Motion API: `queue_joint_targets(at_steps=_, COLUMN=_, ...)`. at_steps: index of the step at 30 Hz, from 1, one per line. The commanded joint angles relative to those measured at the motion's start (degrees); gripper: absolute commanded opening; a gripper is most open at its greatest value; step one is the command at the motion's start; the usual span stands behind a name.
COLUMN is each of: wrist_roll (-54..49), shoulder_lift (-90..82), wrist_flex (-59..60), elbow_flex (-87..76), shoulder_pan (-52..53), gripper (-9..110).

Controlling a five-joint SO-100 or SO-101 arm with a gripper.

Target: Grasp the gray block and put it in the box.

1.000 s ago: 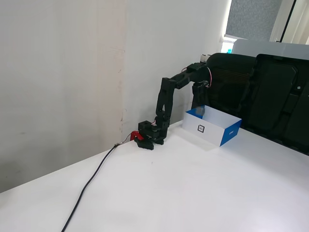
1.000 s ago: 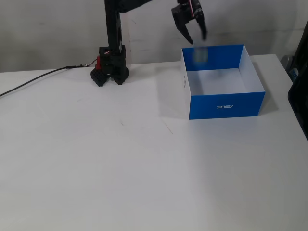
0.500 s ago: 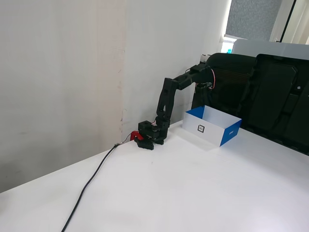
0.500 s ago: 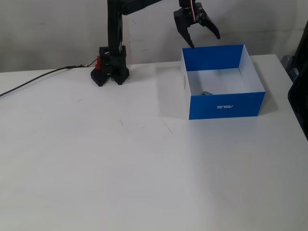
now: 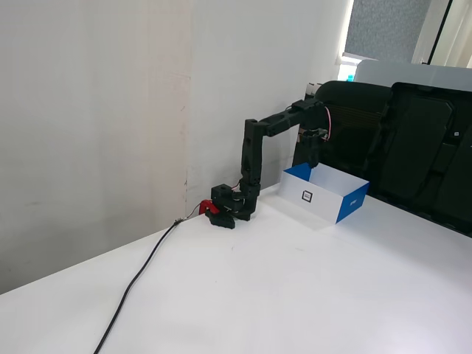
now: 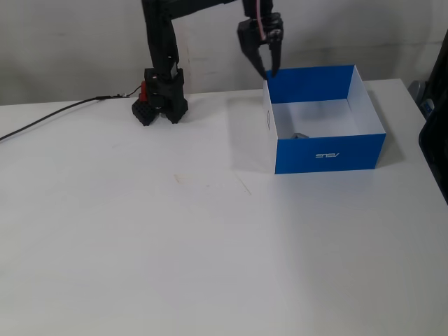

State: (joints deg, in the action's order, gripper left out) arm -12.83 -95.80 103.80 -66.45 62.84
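Note:
The box (image 6: 329, 155) is blue outside with a white left side and stands on the white table; it also shows in a fixed view (image 5: 318, 198). The gray block (image 6: 299, 136) lies inside the box against the front wall, only its top showing; in the other fixed view it is hidden by the box wall. My gripper (image 6: 267, 68) hangs over the box's back left corner, pointing down, jaws a little apart and empty. It also shows above the box's far side in a fixed view (image 5: 310, 161).
The arm's base (image 6: 159, 105) is clamped at the table's back edge, with a black cable (image 6: 49, 115) running left. A black chair (image 5: 413, 147) stands behind the table. A wall is close behind the arm.

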Motion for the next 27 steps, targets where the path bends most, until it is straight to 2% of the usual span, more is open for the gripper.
queue_joint_targets(at_steps=1, wrist_roll=1.0, shoulder_lift=-8.8, wrist_flex=-2.2, elbow_flex=-3.3, shoulder_pan=-5.9, gripper=0)
queue_joint_targets(at_steps=19, wrist_roll=-4.5, shoulder_lift=-39.6, wrist_flex=-7.2, elbow_flex=-36.3, shoulder_pan=-32.9, gripper=0)
queue_joint_targets(at_steps=27, wrist_roll=-8.6, shoulder_lift=-47.1, wrist_flex=-14.9, elbow_flex=-48.0, shoulder_pan=-45.4, gripper=0)
